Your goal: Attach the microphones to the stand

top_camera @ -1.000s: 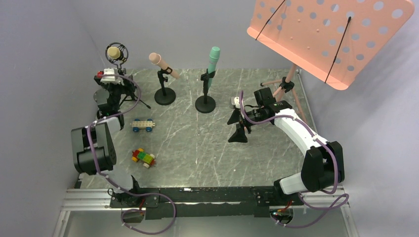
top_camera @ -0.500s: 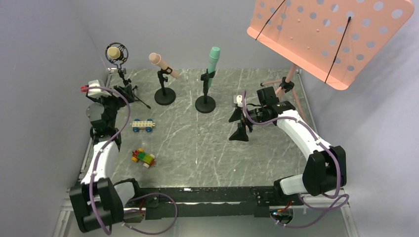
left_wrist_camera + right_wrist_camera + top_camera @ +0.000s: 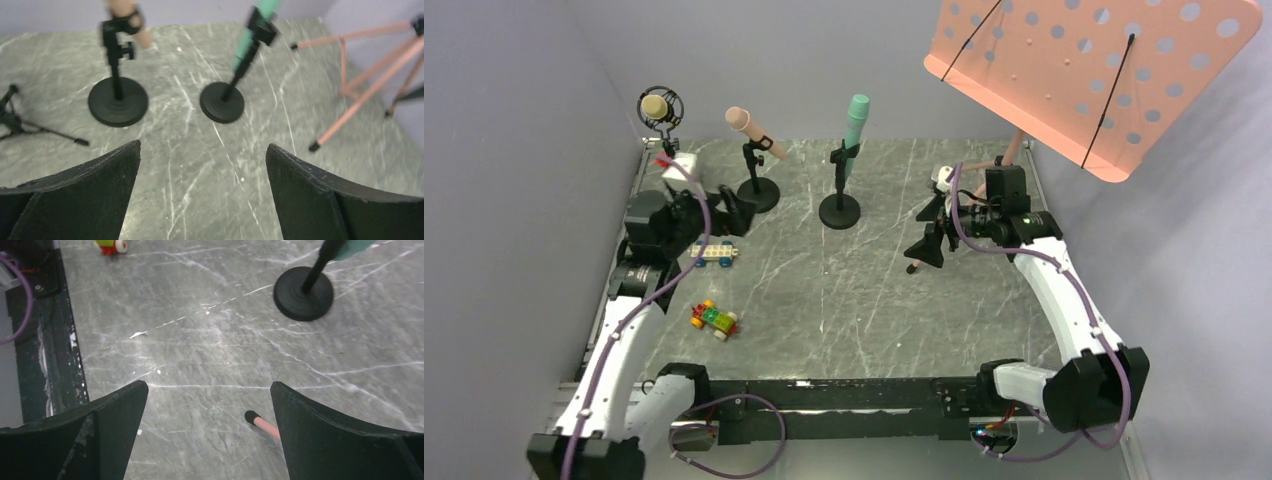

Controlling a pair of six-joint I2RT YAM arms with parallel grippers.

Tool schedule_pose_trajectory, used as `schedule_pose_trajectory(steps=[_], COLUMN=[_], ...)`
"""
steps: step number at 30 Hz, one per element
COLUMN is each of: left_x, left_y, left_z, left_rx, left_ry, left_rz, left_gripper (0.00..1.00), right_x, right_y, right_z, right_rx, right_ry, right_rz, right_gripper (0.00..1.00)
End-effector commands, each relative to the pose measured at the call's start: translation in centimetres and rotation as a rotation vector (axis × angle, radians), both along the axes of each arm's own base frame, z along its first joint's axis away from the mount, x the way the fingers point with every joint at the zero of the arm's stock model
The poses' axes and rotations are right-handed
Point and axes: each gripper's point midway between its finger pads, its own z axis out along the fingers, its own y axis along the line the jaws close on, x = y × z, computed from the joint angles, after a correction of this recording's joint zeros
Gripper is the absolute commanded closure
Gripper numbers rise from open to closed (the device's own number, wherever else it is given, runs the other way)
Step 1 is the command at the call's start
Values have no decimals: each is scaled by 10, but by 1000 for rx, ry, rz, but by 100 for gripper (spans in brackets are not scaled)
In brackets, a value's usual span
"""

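Now — teal microphone (image 3: 857,118) on stand (image 3: 839,210)

3 slim microphones are standing in a row along the far edge of the worktop, each clipped to a black stand. The pale yellow microphone (image 3: 655,106) is sitting atop a tripod stand (image 3: 666,140) at the far left corner. Just right of it, the salmon-pink microphone (image 3: 755,133) is tilting head-left on a round-base stand (image 3: 764,195). The teal-green microphone (image 3: 855,125) is standing nearly upright on a second round-base stand (image 3: 839,211) near the middle of the far edge.

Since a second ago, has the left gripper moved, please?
Yes. The left gripper has swung right, ending high above the worktop.
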Motion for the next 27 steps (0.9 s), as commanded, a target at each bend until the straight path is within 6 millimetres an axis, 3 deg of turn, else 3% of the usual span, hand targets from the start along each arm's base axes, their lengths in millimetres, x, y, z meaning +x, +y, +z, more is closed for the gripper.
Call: schedule_pose_trajectory(steps=[1,5,8,12,16,22,27], left_x=[-31,-42,-56,-73,-84,-90,-85], left_y=[-13,-3,-13,-22,-20,-18,-9], left_z=[1,-1,9,25,30,26,19], left_rx=[331,366,266,174,160,160,133], left_ry=[6,-33,-82,-151,-171,-162,-132], left_rz=[-15,38,5,-38,-37,-32,35], left_gripper=[1,1,1,1,1,1,1], right_x=[6,16,13,-7,-17,-2,18], right_y=[-13,-22,-23,-20,-21,-30,-52], right_z=[45,77,89,90,99,97,88], right_rx=[-23,27,74,45,106,218,284], right_ry=[-92,-78,-51,-102,-102,23,108], right_rz=[-130,-304,-347,-179,-136,-292,-474], right_gripper=[0,0,0,0,0,0,0])
